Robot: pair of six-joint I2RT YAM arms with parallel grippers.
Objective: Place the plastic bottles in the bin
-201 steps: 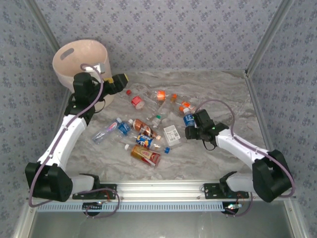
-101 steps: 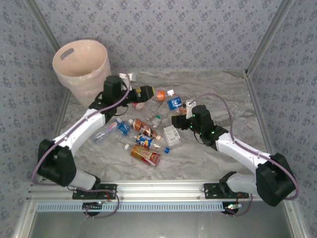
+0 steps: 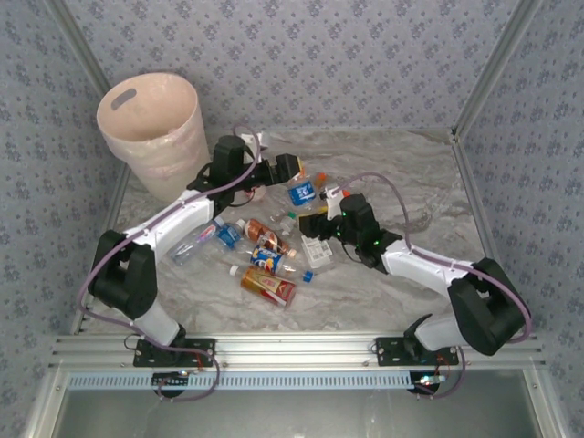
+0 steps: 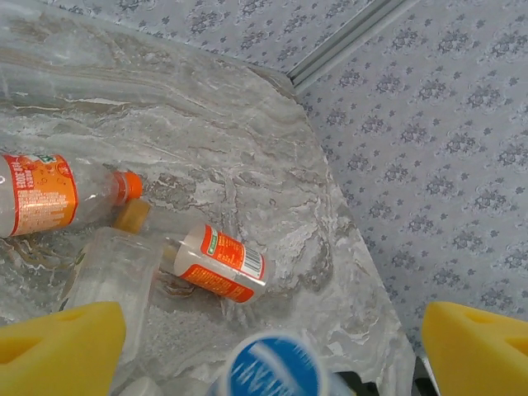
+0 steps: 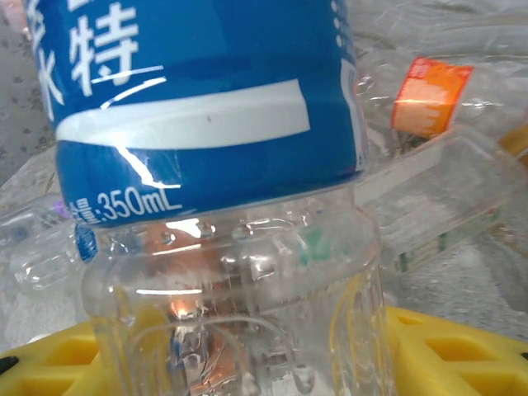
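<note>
Looking down from above: bin (image 3: 146,128) upright at the far left, well apart from the plastic bottles (image 3: 265,242) strewn across the middle of the surface (image 3: 411,173). Left gripper (image 3: 292,168) released, just beside a blue-labelled bottle (image 3: 301,192); right gripper (image 3: 313,214) grasping that bottle from the near side.

From the left wrist: yellow pads (image 4: 58,346) far apart, blue label low between them, touching neither; orange-labelled bottles (image 4: 221,264) lying on the surface beyond.

From the right wrist: clenched on the clear part of the blue-labelled bottle, yellow fingers (image 5: 462,346) either side.
</note>
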